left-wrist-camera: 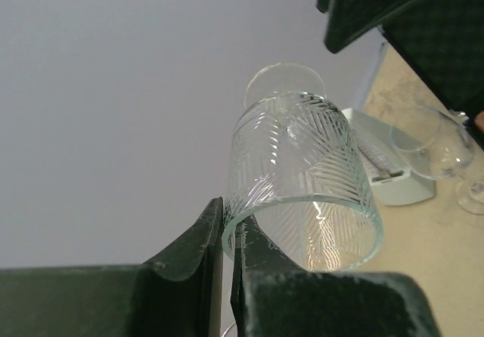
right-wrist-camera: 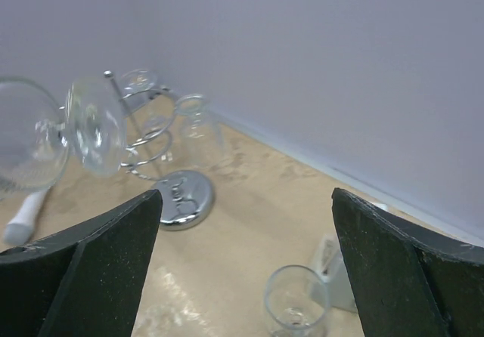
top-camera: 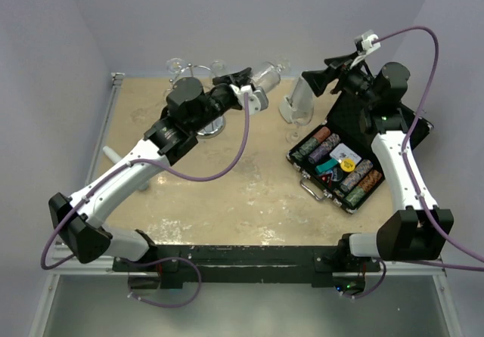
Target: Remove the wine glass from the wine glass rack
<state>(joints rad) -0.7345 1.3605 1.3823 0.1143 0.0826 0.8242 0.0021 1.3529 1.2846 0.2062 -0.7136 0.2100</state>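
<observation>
- Left gripper [left-wrist-camera: 229, 227], fingers pressed almost together, pinches the rim of the wine glass [left-wrist-camera: 302, 178] and holds it on its side in the air, foot pointing away from the fingers.
- The wine glass is held beside the chrome rack [right-wrist-camera: 180, 198], just to the rack's right. As far as the overhead view shows, it touches none of the wire arms. At least one other glass [right-wrist-camera: 195, 129] hangs on the rack.
- Right gripper [right-wrist-camera: 246, 195], fingers spread wide, holds nothing above the grey metronome [left-wrist-camera: 386, 167] and a second glass [right-wrist-camera: 295, 307] standing on the table [top-camera: 249, 193].
- An open case of poker chips [top-camera: 344, 167] lies beside the right arm.
- Handling, by my reckoning: thin, light, stiff glass with a cut pattern, smooth enough to slip and quick to chip. A rim pinch grips one wall only, so the bowl may swing. The stem looks the surer hold, and a gentle set-down on the foot the safe finish.
</observation>
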